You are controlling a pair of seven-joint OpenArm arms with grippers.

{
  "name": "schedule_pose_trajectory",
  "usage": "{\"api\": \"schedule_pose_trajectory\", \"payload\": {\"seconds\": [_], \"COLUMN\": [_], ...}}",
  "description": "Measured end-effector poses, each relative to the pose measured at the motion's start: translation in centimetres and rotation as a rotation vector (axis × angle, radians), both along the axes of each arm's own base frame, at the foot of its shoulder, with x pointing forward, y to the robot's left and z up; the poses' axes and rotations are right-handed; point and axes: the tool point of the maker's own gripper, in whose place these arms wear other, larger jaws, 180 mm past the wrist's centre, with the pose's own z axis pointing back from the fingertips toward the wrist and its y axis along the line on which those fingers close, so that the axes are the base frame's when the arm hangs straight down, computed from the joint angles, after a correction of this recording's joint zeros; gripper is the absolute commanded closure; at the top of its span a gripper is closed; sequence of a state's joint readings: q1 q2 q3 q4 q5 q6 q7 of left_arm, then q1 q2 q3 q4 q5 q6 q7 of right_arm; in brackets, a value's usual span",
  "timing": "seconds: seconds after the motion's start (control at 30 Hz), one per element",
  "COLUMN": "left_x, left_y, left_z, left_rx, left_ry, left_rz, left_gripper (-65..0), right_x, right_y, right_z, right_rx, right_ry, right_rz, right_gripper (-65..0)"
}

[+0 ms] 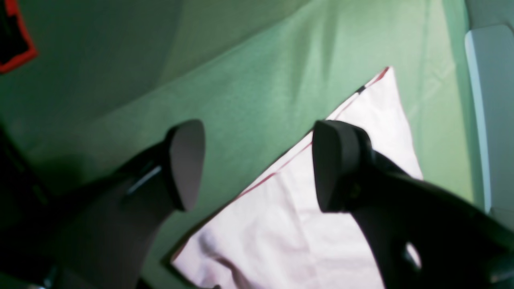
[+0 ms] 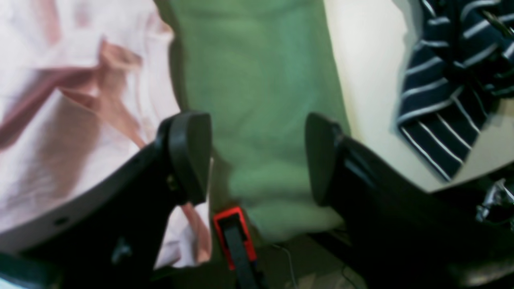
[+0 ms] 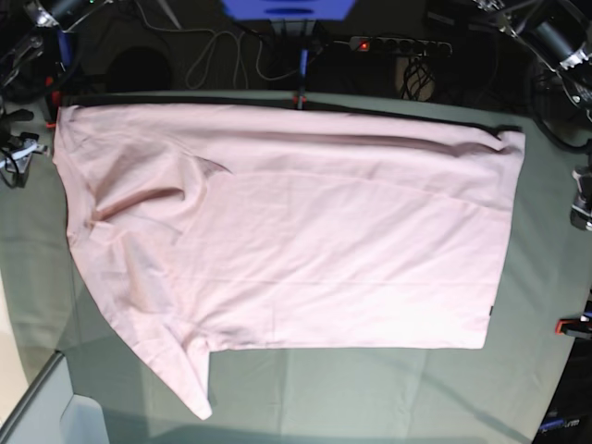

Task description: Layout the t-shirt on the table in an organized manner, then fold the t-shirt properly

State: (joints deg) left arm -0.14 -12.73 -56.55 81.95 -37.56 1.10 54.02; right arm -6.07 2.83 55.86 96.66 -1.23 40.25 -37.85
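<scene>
Our left gripper (image 1: 257, 164) fills the near view, its dark fingers (image 1: 186, 162) spread wide with nothing between them, above a corner of the t-shirt (image 1: 305, 216). We see our right gripper (image 2: 257, 158) likewise parted and empty over the table (image 2: 257, 100), the shirt beside its left finger and a red-orange clamp (image 2: 234, 237) below. From the base camera, the shirt lies spread across the table's middle, sleeve toward the lower left.
</scene>
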Motion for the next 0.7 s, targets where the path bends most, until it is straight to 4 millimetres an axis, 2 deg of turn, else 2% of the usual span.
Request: {"api": "schedule_pose_trajectory", "payload": {"seconds": [0.1, 0.23, 0.43, 0.5, 0.6, 0.7], "left_x": [0.1, 1.2, 2.6, 3.8, 5.6, 6.9], "left_y": [0.4, 0.4, -1.3, -1.4, -1.7, -2.0], "left_z": [0.4, 0.5, -1.6, -0.9, 0.2, 0.6], "left_rx": [0.012, -0.007, -0.035, -0.008, 0.019, 0.107], "left_ry": [-0.002, -0.024, 0.044, 0.036, 0.012, 0.019], "left_rz": [0.002, 0.006, -0.058, -0.072, -0.095, -0.122], "left_gripper": [-41.2, -41.2, -41.2, -41.2, -41.2, -41.2], "right_x": [0.3, 0.3, 1.6, 1.8, 2.9, 4.4], "right_y": [0.1, 0.1, -0.5, -0.5, -0.9, -0.1], "right_z": [0.1, 0.1, 0.5, 0.3, 1.3, 1.8], "right_rx": [0.0, -0.001, 0.003, 0.012, -0.006, -0.011], "right_ry": [-0.009, -0.009, -0.035, -0.029, -0.053, -0.071], "right_rz": [0.006, 0.006, 0.004, 0.005, 0.013, 0.057], "right_gripper": [-37.6, -37.6, -37.6, -37.6, -37.6, -37.6]}}
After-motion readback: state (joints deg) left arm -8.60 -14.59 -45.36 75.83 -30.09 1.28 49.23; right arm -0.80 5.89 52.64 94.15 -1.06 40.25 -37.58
